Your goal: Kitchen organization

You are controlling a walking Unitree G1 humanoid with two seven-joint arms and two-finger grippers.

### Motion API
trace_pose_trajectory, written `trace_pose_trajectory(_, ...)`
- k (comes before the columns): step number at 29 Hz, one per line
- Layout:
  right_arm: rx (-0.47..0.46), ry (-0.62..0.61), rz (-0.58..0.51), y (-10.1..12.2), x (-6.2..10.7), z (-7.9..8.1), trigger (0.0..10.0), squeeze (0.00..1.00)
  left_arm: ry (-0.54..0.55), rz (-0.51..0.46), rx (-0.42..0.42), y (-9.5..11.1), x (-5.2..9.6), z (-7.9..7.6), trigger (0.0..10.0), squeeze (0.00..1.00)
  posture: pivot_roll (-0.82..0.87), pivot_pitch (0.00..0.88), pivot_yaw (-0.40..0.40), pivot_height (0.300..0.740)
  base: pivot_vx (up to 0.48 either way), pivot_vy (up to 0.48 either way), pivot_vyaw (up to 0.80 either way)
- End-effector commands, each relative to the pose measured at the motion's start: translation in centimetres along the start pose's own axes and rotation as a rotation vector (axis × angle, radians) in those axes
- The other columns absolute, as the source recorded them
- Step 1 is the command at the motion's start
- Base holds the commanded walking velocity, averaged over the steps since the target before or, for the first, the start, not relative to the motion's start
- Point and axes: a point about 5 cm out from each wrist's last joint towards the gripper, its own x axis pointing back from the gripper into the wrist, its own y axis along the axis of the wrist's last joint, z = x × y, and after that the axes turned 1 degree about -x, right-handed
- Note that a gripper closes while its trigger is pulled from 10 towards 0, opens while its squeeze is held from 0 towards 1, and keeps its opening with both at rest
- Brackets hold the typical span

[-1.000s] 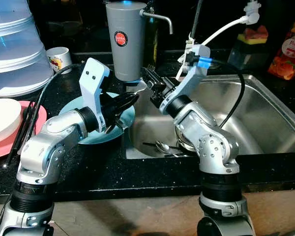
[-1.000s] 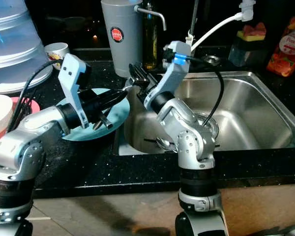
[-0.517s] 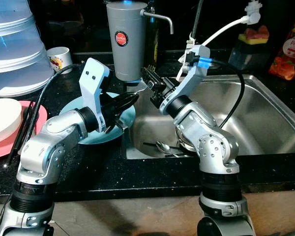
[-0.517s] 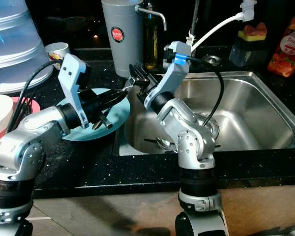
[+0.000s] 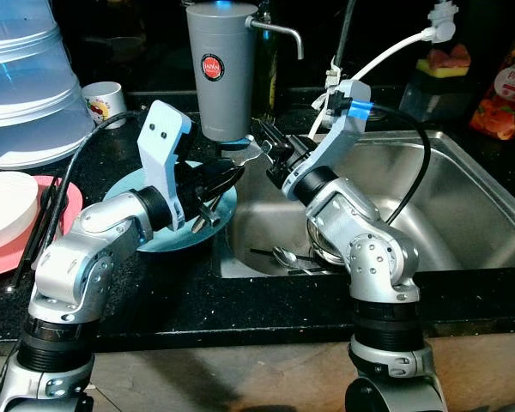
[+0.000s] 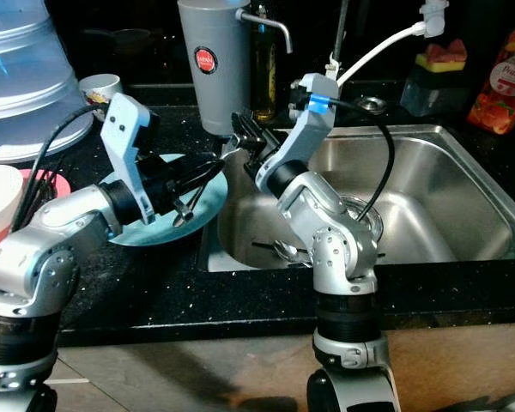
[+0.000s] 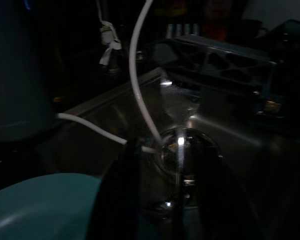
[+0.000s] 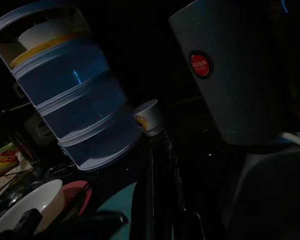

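A metal spoon [image 7: 182,150] sits between the fingers of my left gripper [image 5: 223,184], which is open around it above the right edge of a teal plate [image 5: 129,193] on the black counter. The spoon's shiny end [image 5: 251,153] pokes out past the fingertips towards the sink. My right gripper [image 5: 264,137] reaches in from the sink side, fingers shut, with its tips right at that shiny end; I cannot tell whether they touch. More cutlery [image 5: 283,256] lies in the steel sink [image 5: 463,197].
A tall grey dispenser [image 5: 219,69] stands just behind both grippers. A stacked blue container [image 5: 21,77] and a small cup [image 5: 103,103] are at the back left. A white bowl [image 5: 0,210] rests on a pink plate [image 5: 0,257]. A sponge [image 5: 446,62] and a bottle [image 5: 502,90] stand behind the sink.
My right gripper has edged slightly to the right. The spoon in my left gripper has shifted a little, its lower end hanging more plainly over the plate.
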Motion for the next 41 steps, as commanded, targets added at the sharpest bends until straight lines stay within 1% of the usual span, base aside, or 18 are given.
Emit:
trace_pose_trajectory(1, -0.011, -0.005, -0.011, 0.1, -0.1, -0.1, 0.0, 0.0, 0.05, 0.027, -0.009, -0.4, 0.5, 0.8, 10.0, 1.0, 0.04, 0.0, -0.003, 0.74, 0.0, 0.0, 0.0)
trace_pose_trajectory(2, -0.014, -0.008, -0.018, 0.3, -0.1, -0.1, 0.0, 0.0, 0.076, 0.036, -0.007, -0.5, 0.9, 1.3, 10.0, 0.0, 0.04, 0.0, -0.004, 0.74, 0.0, 0.0, 0.0)
trace_pose_trajectory(4, -0.018, -0.017, -0.039, 0.7, -0.2, -0.3, 0.0, 0.0, 0.132, 0.06, -0.007, -0.6, 1.9, 2.5, 10.0, 0.0, 0.04, 0.0, -0.006, 0.74, 0.0, 0.0, 0.0)
trace_pose_trajectory(7, -0.02, -0.021, -0.047, 0.8, -0.2, -0.3, 0.0, 0.0, 0.157, 0.068, -0.016, -0.6, 2.2, 2.9, 10.0, 0.0, 0.04, 0.0, -0.007, 0.74, 0.0, 0.0, 0.0)
trace_pose_trajectory(10, -0.022, -0.054, -0.09, 1.5, -0.2, -0.8, 0.0, 0.0, 0.247, 0.092, -0.064, -0.6, 3.3, 4.6, 10.0, 0.0, 0.03, 0.0, -0.012, 0.74, 0.0, 0.0, 0.0)
trace_pose_trajectory(15, -0.001, -0.097, -0.119, 2.1, -0.2, -1.4, 0.0, 0.0, 0.297, 0.099, -0.095, -0.4, 4.0, 5.5, 10.0, 0.0, 0.03, 0.0, -0.014, 0.74, 0.0, 0.0, 0.0)
trace_pose_trajectory(17, 0.025, -0.132, -0.153, 2.6, -0.2, -1.8, 0.0, 0.0, 0.31, 0.098, -0.108, -0.3, 4.3, 5.7, 10.0, 0.0, 0.03, 0.0, -0.016, 0.74, 0.0, 0.0, 0.0)
trace_pose_trajectory(20, 0.102, -0.155, -0.195, 3.3, -0.2, -1.8, 0.0, 0.0, 0.333, 0.089, -0.112, -0.3, 4.4, 6.0, 10.0, 0.0, 0.02, 0.0, -0.018, 0.74, 0.0, 0.0, 0.0)
trace_pose_trajectory(22, 0.113, -0.159, -0.203, 3.4, -0.3, -1.8, 0.0, 0.0, 0.338, 0.09, -0.116, -0.3, 4.4, 6.1, 10.0, 0.0, 0.02, 0.0, -0.018, 0.74, 0.0, 0.0, 0.0)
trace_pose_trajectory(23, 0.18, -0.174, -0.224, 3.7, -0.4, -1.8, 0.0, 0.0, 0.361, 0.088, -0.127, -0.4, 4.4, 6.4, 10.0, 0.0, 0.02, 0.0, -0.018, 0.74, 0.0, 0.0, 0.0)
trace_pose_trajectory(27, 0.249, -0.215, -0.252, 4.0, -0.4, -2.0, 0.0, 0.0, 0.383, 0.082, -0.134, -0.3, 4.4, 6.7, 10.0, 0.0, 0.02, 0.0, -0.02, 0.74, 0.0, 0.0, 0.0)
trace_pose_trajectory(29, 0.317, -0.259, -0.265, 4.2, -0.4, -2.4, 0.0, 0.0, 0.379, 0.089, -0.162, -0.2, 4.3, 6.7, 10.0, 0.0, 0.02, 0.0, -0.018, 0.74, 0.0, 0.0, 0.0)
trace_pose_trajectory(31, 0.467, -0.309, -0.281, 4.5, -0.5, -2.8, 0.0, 0.0, 0.356, 0.087, -0.173, -0.2, 4.0, 6.4, 10.0, 0.0, 0.01, 0.0, -0.016, 0.74, 0.0, 0.0, 0.0)
trace_pose_trajectory(35, 0.535, -0.349, -0.286, 4.5, -0.6, -3.3, 0.0, 0.0, 0.309, 0.072, -0.162, -0.4, 3.2, 5.5, 10.0, 0.0, 0.01, 0.0, -0.014, 0.74, 0.0, 0.0, 0.0)
trace_pose_trajectory(37, 0.601, -0.362, -0.273, 4.3, -0.8, -3.8, 0.0, 0.0, 0.258, 0.068, -0.173, -0.6, 2.3, 4.6, 10.0, 0.0, 0.02, 0.0, -0.015, 0.74, 0.0, 0.0, 0.0)
trace_pose_trajectory(38, 0.652, -0.37, -0.259, 4.0, -1.0, -4.4, 0.0, 0.0, 0.18, 0.065, -0.188, -0.8, 1.1, 3.3, 10.0, 0.0, 0.02, 0.0, -0.013, 0.74, 0.0, 0.0, 0.0)
trace_pose_trajectory(39, 0.652, -0.37, -0.259, 4.0, -1.0, -4.4, 0.0, 0.0, 0.18, 0.065, -0.188, -0.8, 1.1, 3.3, 10.0, 0.0, 0.02, 0.0, -0.013, 0.74, 0.0, 0.0, 0.0)
trace_pose_trajectory(41, 0.731, -0.372, -0.239, 3.7, -1.3, -4.9, 0.0, 0.0, 0.11, 0.059, -0.204, -1.0, 0.0, 2.2, 10.0, 0.0, 0.01, 0.0, -0.008, 0.74, 0.0, 0.0, 0.0)
